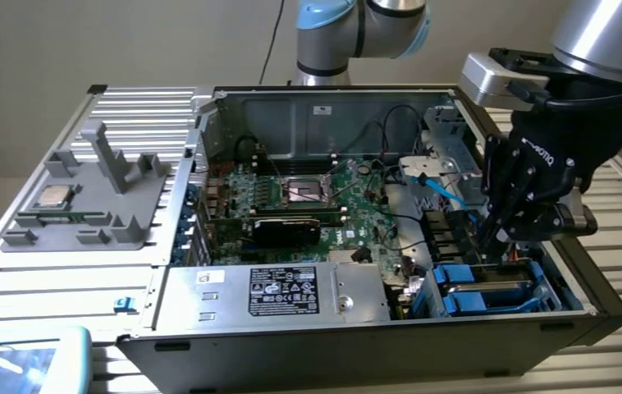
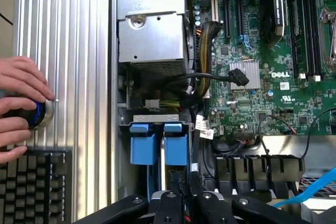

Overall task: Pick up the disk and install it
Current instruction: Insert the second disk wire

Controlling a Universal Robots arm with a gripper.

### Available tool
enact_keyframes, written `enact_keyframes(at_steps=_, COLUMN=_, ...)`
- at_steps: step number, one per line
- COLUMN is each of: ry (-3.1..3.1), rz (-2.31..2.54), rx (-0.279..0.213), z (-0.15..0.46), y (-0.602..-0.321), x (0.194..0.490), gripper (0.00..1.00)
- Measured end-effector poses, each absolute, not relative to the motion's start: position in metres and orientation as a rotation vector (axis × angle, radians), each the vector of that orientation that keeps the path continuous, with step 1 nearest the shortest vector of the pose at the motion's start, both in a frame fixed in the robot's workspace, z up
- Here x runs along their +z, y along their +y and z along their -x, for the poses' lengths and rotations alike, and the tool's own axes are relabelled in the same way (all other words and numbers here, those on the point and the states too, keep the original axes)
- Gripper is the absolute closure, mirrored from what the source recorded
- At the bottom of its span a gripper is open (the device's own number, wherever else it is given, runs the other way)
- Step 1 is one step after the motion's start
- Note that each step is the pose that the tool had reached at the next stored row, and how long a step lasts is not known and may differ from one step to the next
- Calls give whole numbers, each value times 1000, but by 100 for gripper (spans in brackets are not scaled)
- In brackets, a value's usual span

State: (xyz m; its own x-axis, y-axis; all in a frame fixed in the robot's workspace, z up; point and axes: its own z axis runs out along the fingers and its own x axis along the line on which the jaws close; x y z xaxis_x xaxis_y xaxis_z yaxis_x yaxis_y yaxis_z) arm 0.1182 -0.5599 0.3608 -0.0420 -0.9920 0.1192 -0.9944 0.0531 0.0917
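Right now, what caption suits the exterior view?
Black robot gripper lowered into an open computer case, beside the blue-framed silver disk.

Open metal computer case (image 1: 399, 328) on a slatted metal table (image 1: 59, 271). Inside: green motherboard (image 1: 322, 205) at the middle; large silver box with black label (image 1: 278, 291) at the front; blue-framed silver disk (image 1: 487, 291) in the bay at the exterior view's right front corner, black gripper (image 1: 497, 246) directly above it. Grey plastic fixture (image 1: 92, 197) outside, at the case's left, with small square silver processor chip (image 1: 54, 197) on it.
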Motion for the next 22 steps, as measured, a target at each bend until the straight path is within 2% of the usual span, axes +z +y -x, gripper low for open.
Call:
enact_keyframes(at_steps=8, ry=-2173, rz=-2071, rx=9, z=-118, y=-563, x=358, gripper=84)
enact_keyframes(at_steps=22, ry=-2191, rz=-2084, rx=21, z=-118, y=-568, x=349, gripper=84)
